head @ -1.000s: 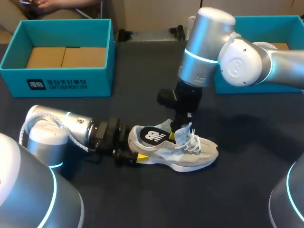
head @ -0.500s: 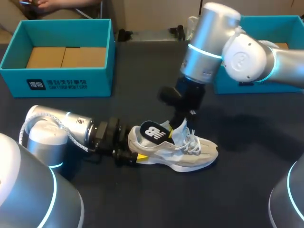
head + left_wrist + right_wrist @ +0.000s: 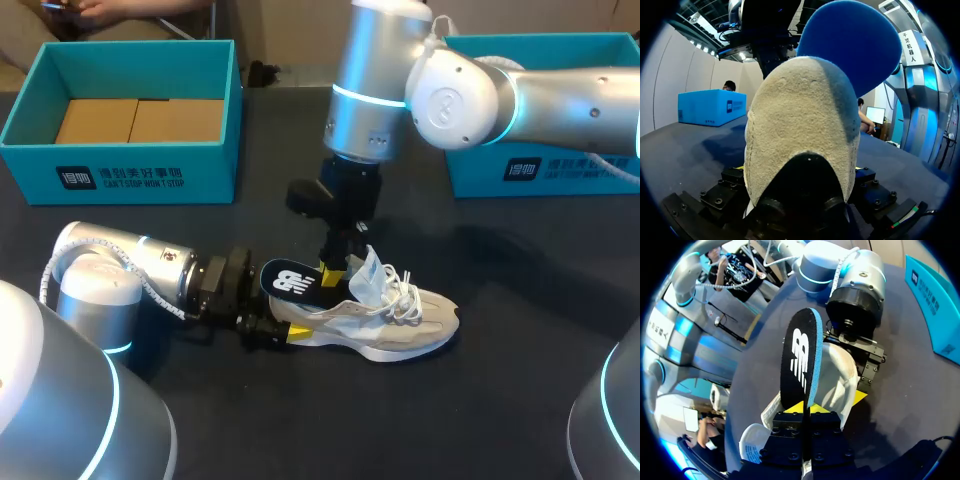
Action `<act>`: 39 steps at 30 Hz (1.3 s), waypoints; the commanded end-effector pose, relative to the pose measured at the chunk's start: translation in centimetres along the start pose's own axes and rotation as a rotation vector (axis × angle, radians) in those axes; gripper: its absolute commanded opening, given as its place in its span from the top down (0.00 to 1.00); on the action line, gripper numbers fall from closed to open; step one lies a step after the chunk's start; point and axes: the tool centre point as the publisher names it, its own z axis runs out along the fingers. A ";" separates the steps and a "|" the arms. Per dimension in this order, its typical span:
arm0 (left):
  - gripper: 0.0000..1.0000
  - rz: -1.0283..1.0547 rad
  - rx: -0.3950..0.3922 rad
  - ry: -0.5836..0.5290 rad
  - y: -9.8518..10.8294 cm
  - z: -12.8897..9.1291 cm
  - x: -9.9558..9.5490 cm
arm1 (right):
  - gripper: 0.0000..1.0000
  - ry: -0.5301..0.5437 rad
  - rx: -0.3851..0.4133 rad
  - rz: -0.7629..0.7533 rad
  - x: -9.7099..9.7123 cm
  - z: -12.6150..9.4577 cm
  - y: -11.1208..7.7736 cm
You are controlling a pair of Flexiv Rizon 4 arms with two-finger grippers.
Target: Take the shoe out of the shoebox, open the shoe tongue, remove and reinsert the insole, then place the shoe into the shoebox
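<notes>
A grey and white shoe [image 3: 385,320] lies on its sole on the dark table, toe pointing right. My left gripper [image 3: 285,330] straddles its heel [image 3: 800,130], one finger on each side, holding it low on the table. Above the shoe's opening my right gripper [image 3: 333,270] points down, shut on the insole [image 3: 290,280]. The insole is black on top with a white logo and blue underneath [image 3: 855,45]. It sticks out over the heel, tilted up. In the right wrist view the insole [image 3: 800,360] rises with its logo side in view from my right gripper [image 3: 805,412] above the shoe [image 3: 837,375].
A teal shoebox [image 3: 130,175] with brown cardboard inside stands at the back left. A second teal box [image 3: 540,170] stands at the back right, behind my right arm. Bare dark table lies in front of the shoe.
My right arm has swung left, pulling the insole back and out over the heel. The shoe and my left gripper have stayed put.
</notes>
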 end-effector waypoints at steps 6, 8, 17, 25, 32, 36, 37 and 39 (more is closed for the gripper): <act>1.00 -0.001 -0.002 -0.001 0.0 0.1 0.0 | 0.69 0.053 0.021 0.064 0.0 -0.9 0.5; 1.00 -0.001 -0.002 -0.001 0.0 0.1 0.0 | 0.68 0.064 0.025 0.081 0.1 -1.1 0.4; 1.00 -0.001 -0.002 -0.001 0.0 0.1 0.0 | 0.55 0.111 0.037 0.116 -0.1 -1.6 0.6; 1.00 -0.001 -0.002 -0.001 0.0 0.1 0.0 | 0.36 0.144 0.012 0.164 -1.2 -2.2 0.7; 1.00 -0.001 -0.002 -0.001 0.0 0.1 0.0 | 0.29 0.217 -0.007 0.186 -2.0 -1.6 0.7; 1.00 -0.001 -0.002 -0.001 0.0 0.1 0.0 | 0.31 0.249 -0.011 0.191 -2.1 -1.2 0.7; 1.00 -0.001 -0.002 -0.001 0.0 0.1 0.0 | 0.34 0.252 -0.012 0.193 -2.1 -1.2 0.7; 1.00 -0.001 -0.002 -0.001 0.0 0.1 0.0 | 0.35 0.261 -0.013 0.193 -2.0 -1.2 0.8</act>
